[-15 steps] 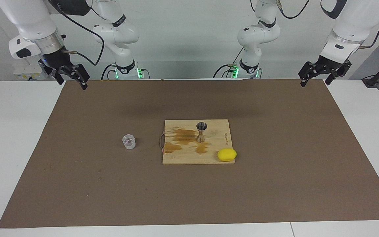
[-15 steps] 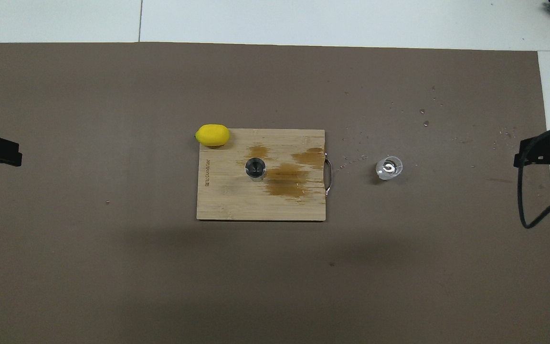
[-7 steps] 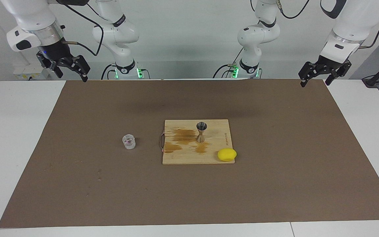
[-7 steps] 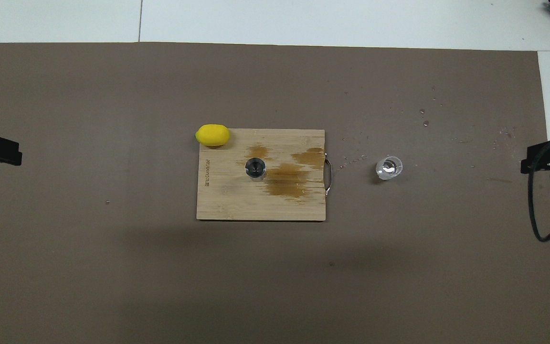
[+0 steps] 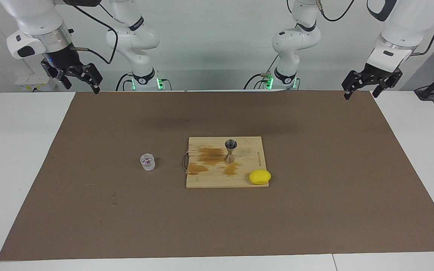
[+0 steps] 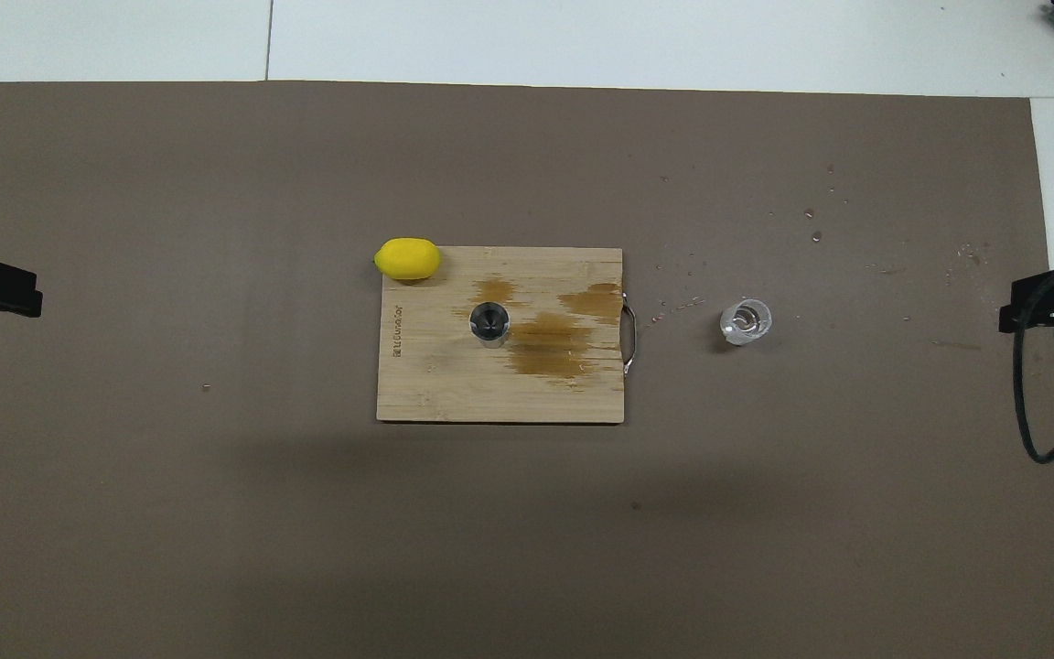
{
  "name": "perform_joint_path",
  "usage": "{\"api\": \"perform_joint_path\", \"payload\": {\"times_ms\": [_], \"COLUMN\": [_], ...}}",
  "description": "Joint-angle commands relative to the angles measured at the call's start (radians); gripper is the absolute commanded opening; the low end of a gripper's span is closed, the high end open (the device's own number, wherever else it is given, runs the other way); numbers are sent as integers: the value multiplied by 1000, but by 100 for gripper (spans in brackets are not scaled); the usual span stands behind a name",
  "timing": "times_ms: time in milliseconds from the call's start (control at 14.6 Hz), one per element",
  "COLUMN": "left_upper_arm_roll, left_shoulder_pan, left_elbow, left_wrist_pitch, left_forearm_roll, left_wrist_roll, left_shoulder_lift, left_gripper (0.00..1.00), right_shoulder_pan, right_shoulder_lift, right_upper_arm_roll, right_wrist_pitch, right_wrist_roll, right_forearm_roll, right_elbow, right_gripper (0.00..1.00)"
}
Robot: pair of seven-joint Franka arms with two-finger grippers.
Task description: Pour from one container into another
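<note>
glass cup (image 5: 147, 162) upright on mat, beside board's handle edge | jigger (image 5: 231, 150) mid cutting board (image 5: 247, 180), wet stains | right gripper (image 5: 77, 79), left gripper (image 5: 367, 83) wide, empty, raised over middle of mat's left and right edges | pour looks done

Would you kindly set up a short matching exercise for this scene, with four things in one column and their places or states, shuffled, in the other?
Things:
1. glass cup
2. steel jigger
3. lemon
4. right gripper

Places or states:
A. upright on the cutting board, beside dark stains
B. raised, open, holding nothing
C. on the brown mat, toward the right arm's end
D. at the board's corner farther from the robots

Pairs: 1-C, 2-A, 3-D, 4-B
</note>
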Motion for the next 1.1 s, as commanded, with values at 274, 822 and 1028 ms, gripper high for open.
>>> {"api": "perform_joint_path", "payload": {"times_ms": [274,822,1028], "left_upper_arm_roll": [-11,-10,-10], "left_shoulder_pan": [15,15,15], "left_elbow": [-7,-7,-7], "left_wrist_pitch": [13,14,13], "left_forearm_roll": [-8,-33,-33], "left_wrist_roll": [-12,-26,-26], "left_shoulder_lift": [-4,-5,-5], "left_gripper": [100,100,100], "right_shoulder_pan": [-8,-8,-8], "right_shoulder_lift": [1,1,1], "right_upper_arm_roll": [5,5,5], "right_wrist_pitch": [-14,-10,7], "right_wrist_roll": [-34,-49,-54], "right_forearm_roll": [-5,-5,-5], "right_elbow": [9,6,4], "right_gripper": [100,100,100]}}
